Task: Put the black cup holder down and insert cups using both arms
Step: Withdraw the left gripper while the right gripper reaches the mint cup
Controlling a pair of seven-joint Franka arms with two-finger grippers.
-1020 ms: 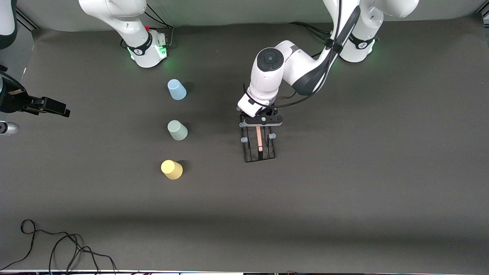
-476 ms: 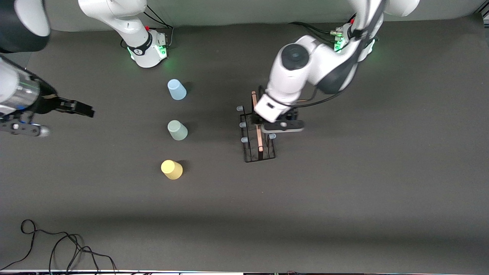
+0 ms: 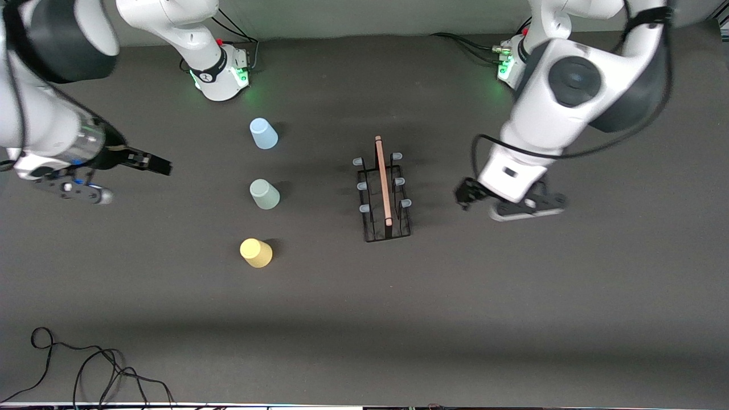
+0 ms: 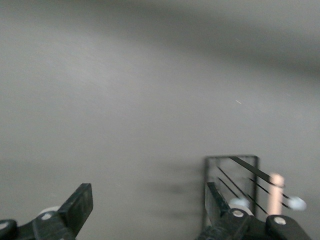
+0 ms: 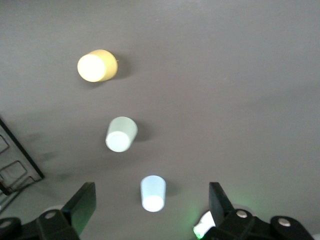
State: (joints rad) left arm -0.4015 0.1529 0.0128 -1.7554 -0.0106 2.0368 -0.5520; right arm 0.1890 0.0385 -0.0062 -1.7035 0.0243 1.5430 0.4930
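Table (image 3: 512, 319): we see it carrying the rack and three cups, with a loose black cable (image 3: 85, 364) lying near the front camera at the right arm's end.
Left arm (image 3: 575, 97): we see it reaching from its base; its left gripper (image 3: 507, 206) hangs over bare table at about 3 o'clock from the rack, jaws spread wide and holding nothing.
Right arm (image 3: 51, 114): we see its right gripper (image 3: 149, 162) over bare table at about 9 o'clock from the cups, fingers spread and empty; its wrist view looks down on all three cups.
Black cup holder (image 3: 383, 193): we find it standing upright on the table mid-way between the arms, wooden rod on top, free of both grippers, every peg bare.
Light blue cup (image 3: 263, 134): mouth down, at 12 o'clock in the column of cups, farthest from the front camera.
Pale green cup (image 3: 265, 194): mouth down, in the middle, well apart from the rack.
Yellow cup (image 3: 256, 253): mouth down, at 6 o'clock in the column, nearest the front camera.
Done: we judge the holder placed.
Left: we judge all three cups not yet picked up or hung on pegs.
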